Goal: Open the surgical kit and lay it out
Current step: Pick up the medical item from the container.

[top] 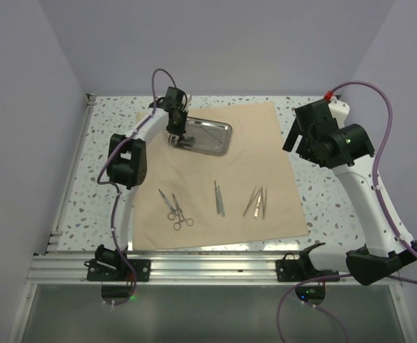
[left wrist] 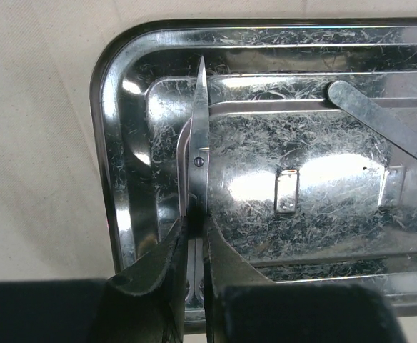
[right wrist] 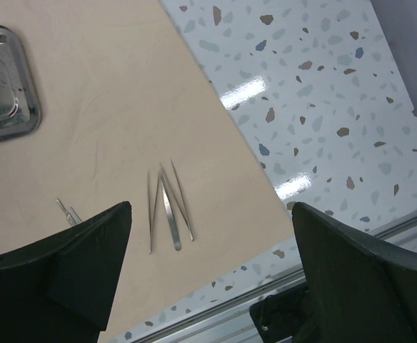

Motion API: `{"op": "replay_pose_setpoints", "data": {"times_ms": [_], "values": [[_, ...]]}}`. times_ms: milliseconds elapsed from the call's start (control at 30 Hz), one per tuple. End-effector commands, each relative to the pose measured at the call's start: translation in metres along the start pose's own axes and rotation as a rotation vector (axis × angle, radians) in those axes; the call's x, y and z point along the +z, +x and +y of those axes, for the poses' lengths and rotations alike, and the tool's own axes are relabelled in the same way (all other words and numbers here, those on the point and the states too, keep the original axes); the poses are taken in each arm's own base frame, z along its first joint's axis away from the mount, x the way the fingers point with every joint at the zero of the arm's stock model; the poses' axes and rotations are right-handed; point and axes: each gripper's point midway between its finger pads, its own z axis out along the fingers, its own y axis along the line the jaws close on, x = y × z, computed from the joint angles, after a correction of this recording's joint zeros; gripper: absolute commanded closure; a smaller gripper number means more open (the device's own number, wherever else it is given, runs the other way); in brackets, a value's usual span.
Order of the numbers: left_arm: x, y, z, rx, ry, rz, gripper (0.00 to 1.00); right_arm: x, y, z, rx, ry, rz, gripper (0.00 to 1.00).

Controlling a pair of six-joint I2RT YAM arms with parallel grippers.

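Though their handles hide beneath it, left gripper (left wrist: 194, 223) pinches the scissors (left wrist: 200, 143); right gripper (right wrist: 212, 211) stands open.

Scratched glossy steel tray (left wrist: 116, 179), matt woven beige cloth wrap (left wrist: 37, 143)

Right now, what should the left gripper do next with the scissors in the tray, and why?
Probably straighten the scissors within the steel tray and let go. The left gripper is pinched on them near the pivot, and they are to stay in the tray.
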Motion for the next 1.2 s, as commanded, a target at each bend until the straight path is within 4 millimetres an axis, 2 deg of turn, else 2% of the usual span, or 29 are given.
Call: {"op": "replay_pose_setpoints", "data": {"times_ms": [0,67,133,267,333,433,667,733,767,833,867,933,967,1000,1033,1067,1100,1133,1167], "values": [[0.019,0.125,0.011,-0.017,-0.02,0.422,1.0,-0.005,0.022,-0.021,-0.063,0.066,0.093,0.02],[0.015,0.109,-0.001,-0.037,0.039,0.37,1.0,-0.005,0.022,-0.02,-0.06,0.056,0.093,0.02],[0.002,0.078,-0.021,-0.061,0.144,0.269,1.0,-0.005,0.024,-0.02,-0.059,0.049,0.096,0.02],[-0.037,0.019,-0.059,-0.08,0.347,0.08,1.0,-0.006,0.031,-0.017,-0.053,0.018,0.115,0.02],[-0.049,-0.001,-0.073,-0.095,0.434,0.018,1.0,-0.007,0.032,-0.017,-0.051,0.007,0.116,0.02],[-0.063,-0.018,-0.078,-0.121,0.464,-0.028,1.0,-0.009,0.033,-0.018,-0.052,-0.002,0.111,0.02],[-0.081,-0.028,-0.071,-0.145,0.429,-0.055,1.0,-0.014,0.031,-0.02,-0.054,-0.024,0.096,0.02],[-0.093,-0.029,-0.063,-0.155,0.37,-0.063,1.0,-0.014,0.031,-0.019,-0.059,-0.029,0.098,0.02],[-0.107,-0.034,-0.06,-0.154,0.347,-0.088,1.0,-0.014,0.031,-0.018,-0.06,-0.033,0.096,0.02],[-0.116,-0.028,-0.049,-0.168,0.269,-0.089,1.0,-0.013,0.031,-0.017,-0.067,-0.039,0.097,0.02],[-0.135,-0.032,-0.045,-0.167,0.244,-0.12,1.0,-0.012,0.03,-0.014,-0.069,-0.046,0.096,0.02],[-0.141,-0.009,-0.035,-0.196,0.161,-0.083,1.0,-0.01,0.03,-0.011,-0.079,-0.055,0.098,0.02],[-0.164,-0.008,-0.035,-0.204,0.149,-0.113,1.0,-0.008,0.028,-0.007,-0.078,-0.066,0.095,0.02],[-0.159,0.023,-0.038,-0.224,0.128,-0.047,1.0,-0.005,0.029,0.0,-0.091,-0.081,0.109,0.02],[-0.164,0.036,-0.035,-0.231,0.086,-0.041,1.0,-0.004,0.029,0.006,-0.099,-0.097,0.115,0.02],[-0.186,0.043,-0.038,-0.236,0.085,-0.073,1.0,-0.001,0.026,0.015,-0.099,-0.124,0.114,0.02],[-0.178,0.083,-0.045,-0.245,0.067,0.001,1.0,0.003,0.028,0.028,-0.117,-0.158,0.144,0.03],[-0.182,0.094,-0.051,-0.246,0.075,-0.006,1.0,0.006,0.024,0.038,-0.116,-0.182,0.142,0.04],[-0.198,0.102,-0.058,-0.246,0.091,-0.031,1.0,0.008,0.024,0.048,-0.122,-0.206,0.155,0.04]]}}
